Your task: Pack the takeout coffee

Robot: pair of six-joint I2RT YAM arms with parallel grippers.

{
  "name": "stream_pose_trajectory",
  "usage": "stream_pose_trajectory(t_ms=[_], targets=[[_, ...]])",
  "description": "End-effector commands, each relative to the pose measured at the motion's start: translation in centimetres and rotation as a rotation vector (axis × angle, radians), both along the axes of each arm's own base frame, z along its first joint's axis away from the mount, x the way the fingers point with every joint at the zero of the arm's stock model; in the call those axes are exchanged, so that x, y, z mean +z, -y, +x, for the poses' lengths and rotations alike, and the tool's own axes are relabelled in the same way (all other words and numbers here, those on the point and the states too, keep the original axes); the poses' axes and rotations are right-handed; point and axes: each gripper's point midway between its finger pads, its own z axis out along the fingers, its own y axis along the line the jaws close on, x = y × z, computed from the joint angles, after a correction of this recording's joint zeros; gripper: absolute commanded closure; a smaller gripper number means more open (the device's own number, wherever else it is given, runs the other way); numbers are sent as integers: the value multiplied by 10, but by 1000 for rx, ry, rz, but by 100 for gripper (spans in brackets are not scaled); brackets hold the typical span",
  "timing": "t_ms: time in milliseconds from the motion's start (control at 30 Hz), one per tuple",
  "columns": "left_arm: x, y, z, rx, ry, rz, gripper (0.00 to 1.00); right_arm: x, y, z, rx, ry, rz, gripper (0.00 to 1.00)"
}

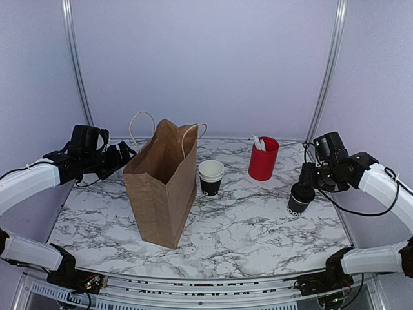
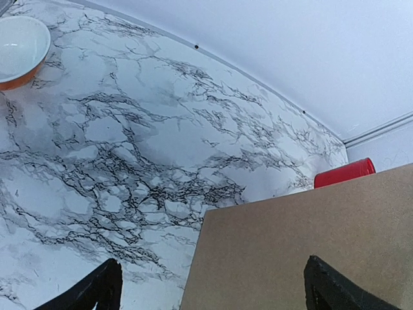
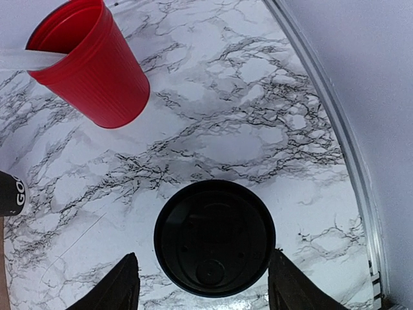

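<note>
The black-lidded cup stands upright on the bench near its right edge, well apart from everything else. That leaves free room on both sides of it, which suits a grasp from above. In the right wrist view its lid fills the gap between the two fingers of the right tool. The tool's jaws are apart and straddle the cup near its top. A sliver of marble shows between one finger and the rim. On the other side I cannot tell whether finger and rim touch. Nothing shows the cup lifted, so I judge it is not yet carried.

A black cup with a white lid waits farther in, just beside the paper bag. Even with its lid, it would probably need careful, level handling when its turn comes.

The bag stands upright with its mouth open and handles up, ready to receive cups from above. The left tool hovers at the bag's left flank, jaws spread wide and gripping nothing, with the brown side panel ahead of it. It is likely placed there to steady the bag while the other arm loads it.

The red cup holding white utensils stands behind the coffee, near the back edge.
</note>
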Motion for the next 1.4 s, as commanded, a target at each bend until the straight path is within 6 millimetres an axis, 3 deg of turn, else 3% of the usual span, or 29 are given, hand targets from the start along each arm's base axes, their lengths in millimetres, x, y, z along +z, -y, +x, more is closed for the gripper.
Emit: stream_pose_trajectory(t_ms=[0, 433, 600, 1367], targets=[[16, -3, -7, -60, 22, 57, 1, 1, 4, -2, 18, -22, 13, 30], [40, -7, -10, -68, 77, 75, 1, -27, 7, 8, 27, -80, -20, 22], [39, -8, -11, -65, 73, 76, 1, -30, 9, 10, 25, -79, -21, 18], [39, -5, -10, -65, 60, 51, 1, -52, 6, 11, 38, -102, 5, 19]])
